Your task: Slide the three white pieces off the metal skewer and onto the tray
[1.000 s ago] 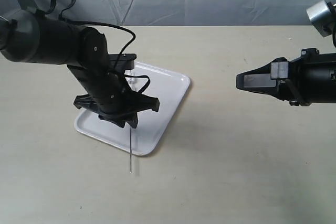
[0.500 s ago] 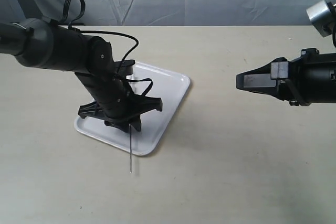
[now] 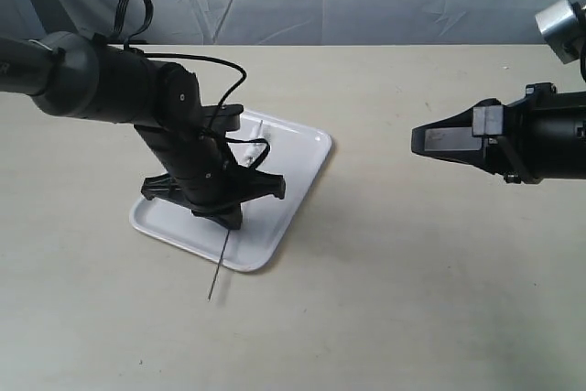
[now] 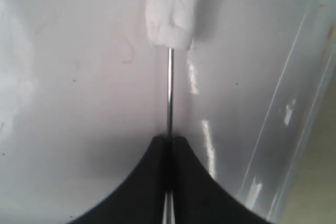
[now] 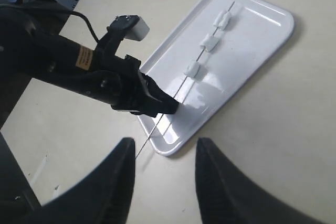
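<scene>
Exterior view: the metal skewer (image 3: 216,272) is seen jutting off the tray (image 3: 307,148) over the worktop (image 3: 385,299), under the left gripper (image 3: 222,217). Left wrist view: its jaws are clamped on the skewer. Right wrist view: three white pieces (image 5: 209,43) are revealed threaded on it, over the tray; the right gripper (image 5: 164,150) jaws are spread, empty.

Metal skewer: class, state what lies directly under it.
The tray lies under most of the metal skewer, where the three white pieces rest threaded. Its free tip overhangs the table. The left claw, shut on it, hides the stretch beneath.
</scene>
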`<state>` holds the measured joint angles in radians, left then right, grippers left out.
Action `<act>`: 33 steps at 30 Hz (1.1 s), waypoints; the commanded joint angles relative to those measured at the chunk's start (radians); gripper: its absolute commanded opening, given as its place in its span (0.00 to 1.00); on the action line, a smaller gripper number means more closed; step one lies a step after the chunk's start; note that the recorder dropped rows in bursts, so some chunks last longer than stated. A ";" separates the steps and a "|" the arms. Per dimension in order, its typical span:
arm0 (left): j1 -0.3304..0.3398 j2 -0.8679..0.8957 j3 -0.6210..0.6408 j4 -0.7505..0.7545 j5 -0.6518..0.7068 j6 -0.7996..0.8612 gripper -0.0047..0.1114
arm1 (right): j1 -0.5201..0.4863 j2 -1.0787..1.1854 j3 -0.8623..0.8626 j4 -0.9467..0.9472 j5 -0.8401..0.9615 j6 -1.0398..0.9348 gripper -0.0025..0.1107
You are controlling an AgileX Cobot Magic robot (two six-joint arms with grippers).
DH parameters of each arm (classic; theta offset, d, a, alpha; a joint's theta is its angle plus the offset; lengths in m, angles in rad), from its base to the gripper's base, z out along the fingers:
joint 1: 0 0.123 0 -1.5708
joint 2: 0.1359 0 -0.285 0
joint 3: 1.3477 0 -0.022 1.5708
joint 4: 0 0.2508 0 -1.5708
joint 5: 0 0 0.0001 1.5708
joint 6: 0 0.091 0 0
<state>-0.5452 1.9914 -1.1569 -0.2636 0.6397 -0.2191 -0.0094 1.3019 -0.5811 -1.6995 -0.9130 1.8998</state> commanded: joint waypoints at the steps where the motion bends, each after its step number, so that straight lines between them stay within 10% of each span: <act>1: 0.015 -0.071 -0.029 0.012 0.099 0.107 0.04 | 0.000 -0.001 -0.003 0.008 -0.007 -0.008 0.35; 17: 0.270 -0.545 0.080 -0.546 0.465 0.649 0.04 | 0.000 -0.001 -0.003 0.008 -0.003 0.003 0.35; 33: 0.403 -0.570 0.497 -0.985 0.317 1.009 0.04 | 0.000 0.266 -0.003 0.299 -0.175 -0.100 0.35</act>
<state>-0.1698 1.4143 -0.7226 -1.1313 0.9536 0.6967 -0.0094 1.5102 -0.5811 -1.4836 -1.0524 1.8677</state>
